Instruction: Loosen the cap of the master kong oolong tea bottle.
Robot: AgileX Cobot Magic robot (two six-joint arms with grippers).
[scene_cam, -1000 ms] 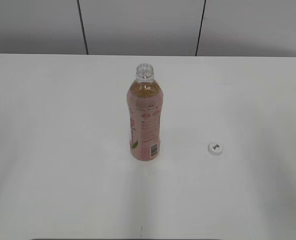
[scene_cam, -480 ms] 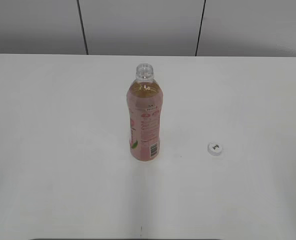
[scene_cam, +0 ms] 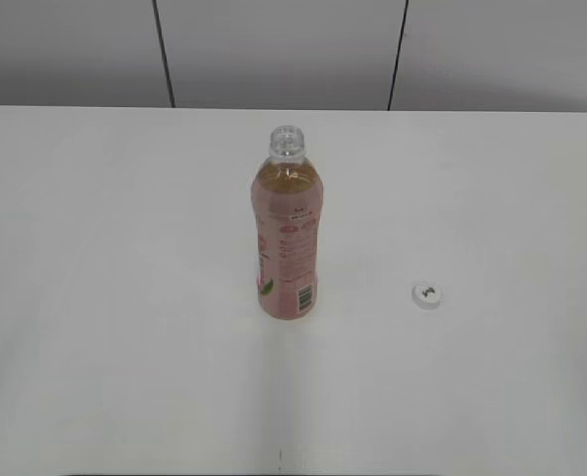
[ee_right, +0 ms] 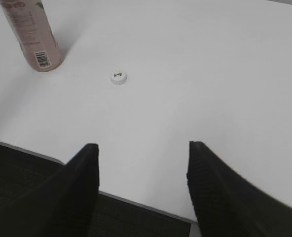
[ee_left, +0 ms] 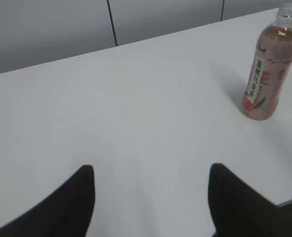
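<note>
The master kong oolong tea bottle [scene_cam: 287, 243] stands upright on the white table, its neck open and bare. It also shows in the left wrist view [ee_left: 269, 69] and the right wrist view [ee_right: 31, 34]. The white cap [scene_cam: 426, 295] lies flat on the table to the right of the bottle, apart from it, and shows in the right wrist view [ee_right: 119, 77]. My left gripper [ee_left: 151, 173] is open and empty, far left of the bottle. My right gripper [ee_right: 143, 148] is open and empty over the table's near edge. Neither gripper shows in the exterior view.
The white table [scene_cam: 125, 248] runs to a grey panelled wall [scene_cam: 274, 50] at the back. Its near edge [ee_right: 136, 202] shows in the right wrist view, with dark floor below.
</note>
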